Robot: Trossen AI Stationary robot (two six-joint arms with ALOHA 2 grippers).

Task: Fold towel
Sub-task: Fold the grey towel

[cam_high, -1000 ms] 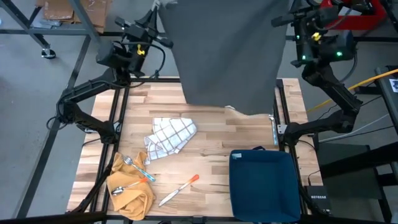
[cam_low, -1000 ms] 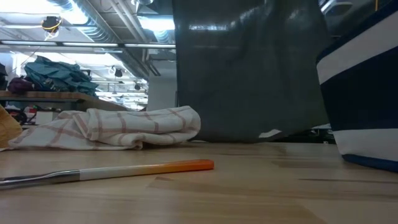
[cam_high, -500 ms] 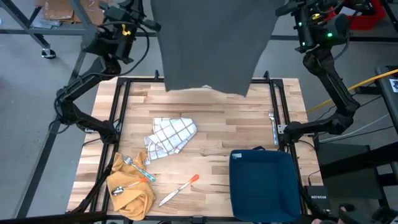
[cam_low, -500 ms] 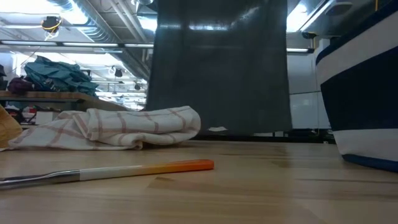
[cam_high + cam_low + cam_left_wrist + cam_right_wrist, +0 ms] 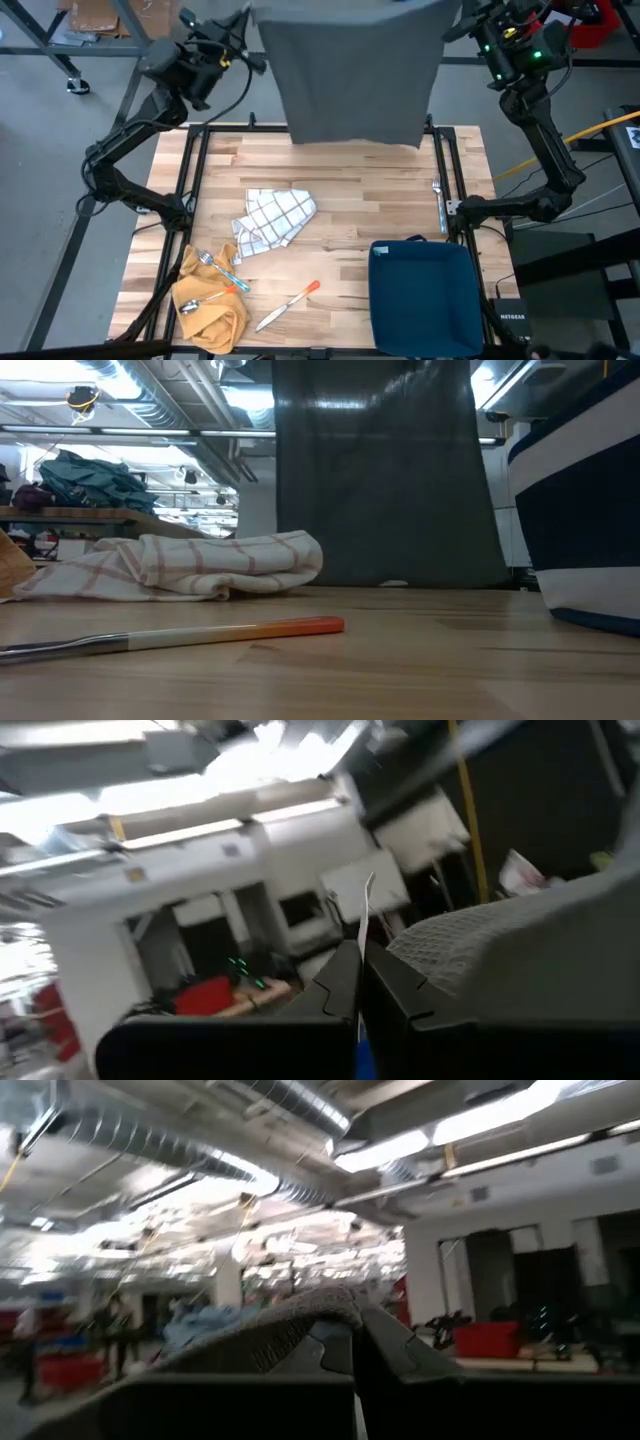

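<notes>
The grey towel (image 5: 350,75) hangs as one flat sheet between my two grippers above the table's far edge. Its lower edge (image 5: 390,584) reaches about down to the tabletop; I cannot tell whether it touches. My left gripper (image 5: 247,14) is shut on the towel's top left corner. My right gripper (image 5: 452,18) is shut on its top right corner. In the wrist views the towel (image 5: 500,945) (image 5: 265,1330) shows right beside the shut fingers of my left gripper (image 5: 360,975) and my right gripper (image 5: 352,1338). My left gripper pinches the towel's top left corner (image 5: 400,955) between its two fingers, which slant upward. A white tag (image 5: 367,905) sticks out past the fingertips. The towel hangs below the hold. My right gripper pinches the towel's top right corner (image 5: 330,1305) between its two fingers, which slant upward. The cloth drapes over one finger and hangs below. The top edge (image 5: 350,8) runs nearly straight between the two holds.
A white checked cloth (image 5: 272,220) lies crumpled at mid-table. At the near left lies a yellow cloth (image 5: 208,305) with a fork and a spoon. An orange-handled knife (image 5: 290,303) lies near the front edge. A dark blue bin (image 5: 425,295) stands at the near right.
Both grippers have carried the towel toward the table's far edge. Its lower edge, which lay on the tabletop farther in, has lifted, swung back and now hangs at the far edge. The sheet has stayed spread.
</notes>
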